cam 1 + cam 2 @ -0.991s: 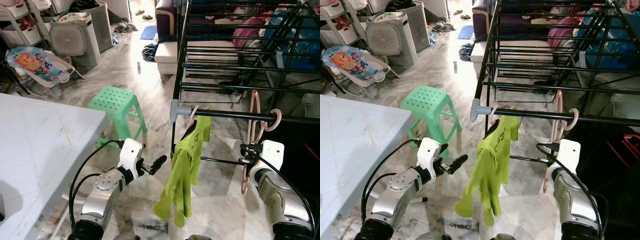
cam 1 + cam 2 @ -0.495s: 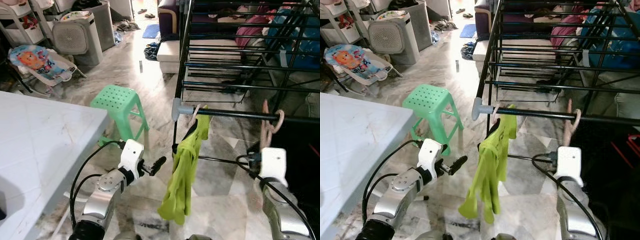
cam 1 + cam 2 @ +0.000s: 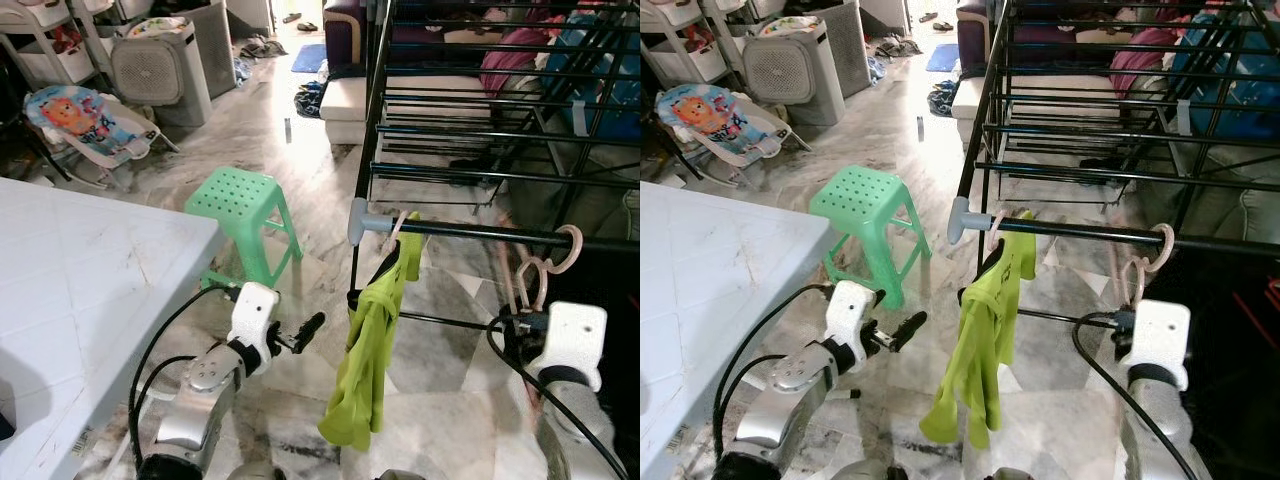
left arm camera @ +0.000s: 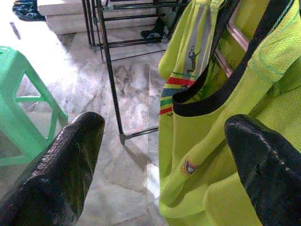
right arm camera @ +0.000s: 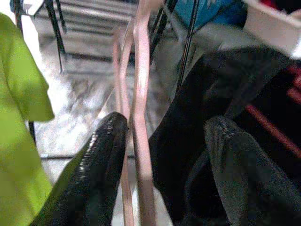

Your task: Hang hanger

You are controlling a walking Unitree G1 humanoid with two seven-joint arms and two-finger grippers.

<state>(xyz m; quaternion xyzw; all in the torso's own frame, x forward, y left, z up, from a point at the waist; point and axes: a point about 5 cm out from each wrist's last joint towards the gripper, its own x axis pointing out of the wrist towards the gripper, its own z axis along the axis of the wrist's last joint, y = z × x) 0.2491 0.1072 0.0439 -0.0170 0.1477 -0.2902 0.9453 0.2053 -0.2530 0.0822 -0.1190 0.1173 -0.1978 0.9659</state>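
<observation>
Hanging step looks near done. Landmark: black metal drying rack rail [image 3: 470, 233]. Left gripper [image 3: 300, 332] sits below and left of rail's grey end, fingers apart, empty. Lime-green jersey [image 3: 368, 345] hangs just under that end. Further right, pink plastic hanger [image 3: 535, 270] is hooked on rail; right gripper [image 5: 162, 141] below it, fingers apart w/ hanger's pink bar between, beside one finger. Next, prob: back off w/o snagging. Right wrist view shows that gap; head views don't.

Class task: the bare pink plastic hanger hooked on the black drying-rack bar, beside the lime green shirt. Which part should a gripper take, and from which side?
Grip the pink plastic hanger on its thin frame below the hook, approaching from the robot's side; it hangs edge-on off the black rack bar, so open fingers can straddle it.
</observation>
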